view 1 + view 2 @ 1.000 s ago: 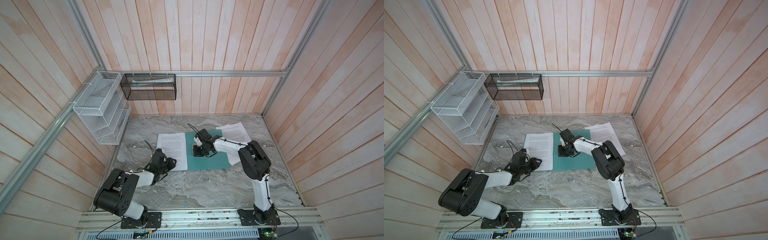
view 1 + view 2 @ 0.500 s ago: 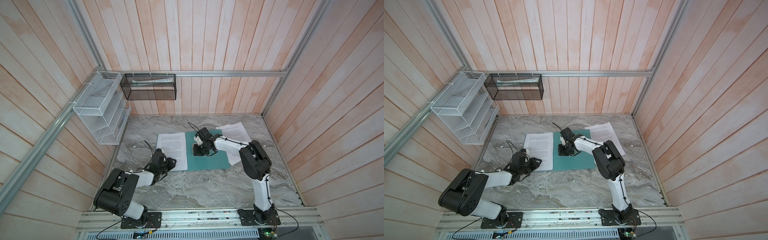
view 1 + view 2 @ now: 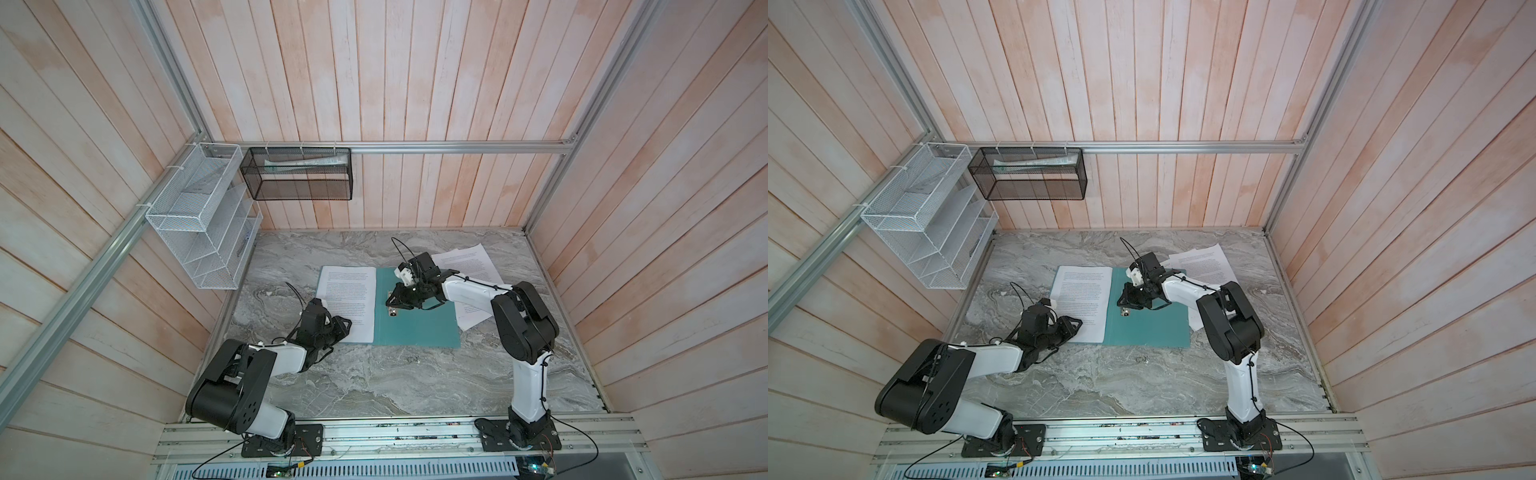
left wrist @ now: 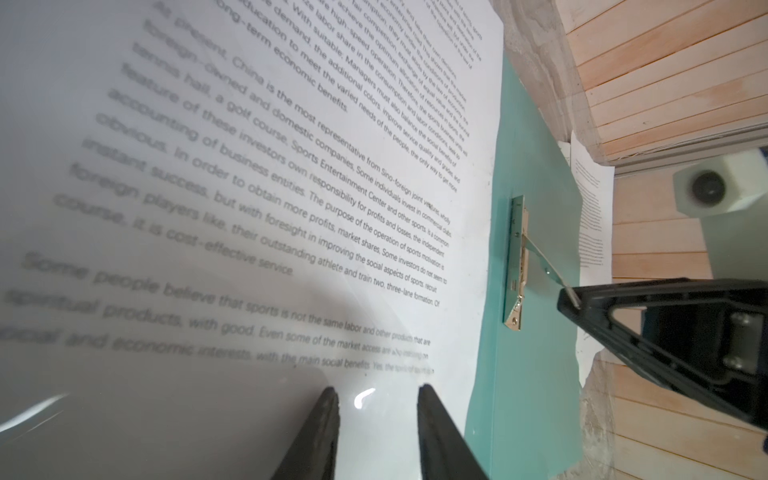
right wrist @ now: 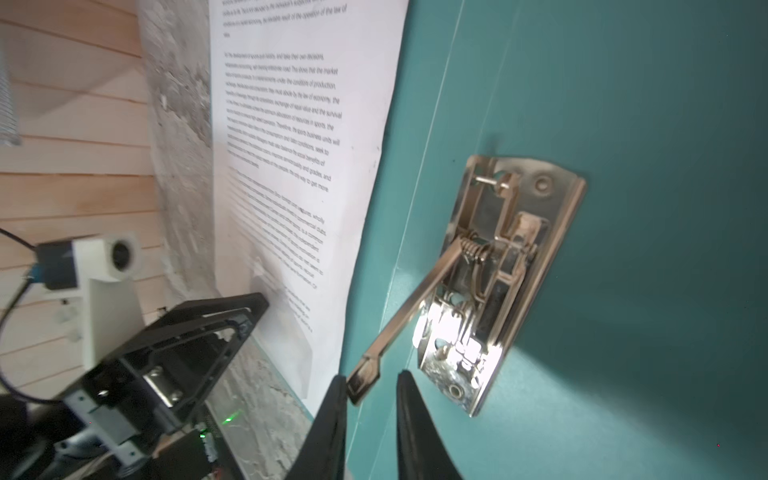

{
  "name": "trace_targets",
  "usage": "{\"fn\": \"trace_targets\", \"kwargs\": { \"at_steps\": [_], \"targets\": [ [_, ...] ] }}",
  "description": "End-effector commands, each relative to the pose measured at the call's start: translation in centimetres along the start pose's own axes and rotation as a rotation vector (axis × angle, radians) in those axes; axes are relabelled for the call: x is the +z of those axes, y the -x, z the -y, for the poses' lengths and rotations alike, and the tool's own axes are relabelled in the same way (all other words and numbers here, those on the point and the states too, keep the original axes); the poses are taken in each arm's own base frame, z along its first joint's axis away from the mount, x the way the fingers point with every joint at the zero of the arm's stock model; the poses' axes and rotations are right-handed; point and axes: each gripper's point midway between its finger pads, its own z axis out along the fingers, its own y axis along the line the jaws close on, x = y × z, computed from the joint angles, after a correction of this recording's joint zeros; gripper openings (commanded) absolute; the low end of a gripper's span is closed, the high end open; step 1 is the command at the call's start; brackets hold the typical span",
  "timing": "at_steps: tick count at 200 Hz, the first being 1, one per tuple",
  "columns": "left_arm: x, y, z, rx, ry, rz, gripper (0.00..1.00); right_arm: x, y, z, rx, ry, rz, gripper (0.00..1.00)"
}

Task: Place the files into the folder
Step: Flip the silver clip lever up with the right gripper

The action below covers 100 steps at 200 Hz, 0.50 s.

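Note:
The teal folder [image 3: 415, 328] [image 3: 1150, 328] lies open and flat on the marble table. One of the files [image 3: 349, 299] [image 4: 291, 166] covers its left half. More files [image 3: 469, 266] [image 3: 1204, 264] lie partly under the folder's right edge. The silver clip [image 5: 498, 270] [image 4: 517, 266] sits by the spine with its lever [image 5: 411, 307] raised. My right gripper [image 5: 370, 376] [image 3: 392, 301] is open, and the lever's tip stands between its fingers, against one of them. My left gripper [image 4: 376, 390] [image 3: 347, 324] is open, fingertips low over the left sheet's near edge.
A white wire mesh rack [image 3: 203, 216] hangs on the left wall. A black mesh basket [image 3: 297, 178] holding a rolled paper [image 3: 303, 164] hangs on the back wall. Wooden walls close in three sides. Bare marble [image 3: 395, 382] stretches in front of the folder.
My right gripper's jaws have parted around the clip's lever; they were shut before. It has risen a little; my left arm stays where it was.

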Motion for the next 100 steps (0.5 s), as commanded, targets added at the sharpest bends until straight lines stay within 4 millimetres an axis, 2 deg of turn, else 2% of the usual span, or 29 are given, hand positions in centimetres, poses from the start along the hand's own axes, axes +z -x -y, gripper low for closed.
{"fn": "trace_targets", "kwargs": {
  "at_steps": [1, 21, 37, 60, 100],
  "targets": [
    [-1.4, -6.2, -8.3, -0.115, 0.292, -0.187, 0.35, -2.2, 1.5, -3.0, 0.015, 0.178, 0.022, 0.31],
    [-1.6, -6.2, -8.4, -0.132, 0.293, -0.175, 0.35, -4.0, 3.1, -2.7, 0.023, 0.180, 0.073, 0.33],
    [-1.7, -6.2, -8.4, -0.152, 0.291, -0.158, 0.35, -4.7, 3.0, -2.2, 0.026, 0.157, 0.084, 0.33],
    [-2.2, -6.1, -8.5, -0.181, 0.293, -0.124, 0.34, -4.4, 1.0, -2.2, 0.058, 0.156, 0.056, 0.15],
    [-2.9, -6.0, -8.4, -0.193, 0.312, -0.070, 0.34, -1.6, -4.2, -1.8, 0.078, 0.123, -0.045, 0.07]
  ]
}}
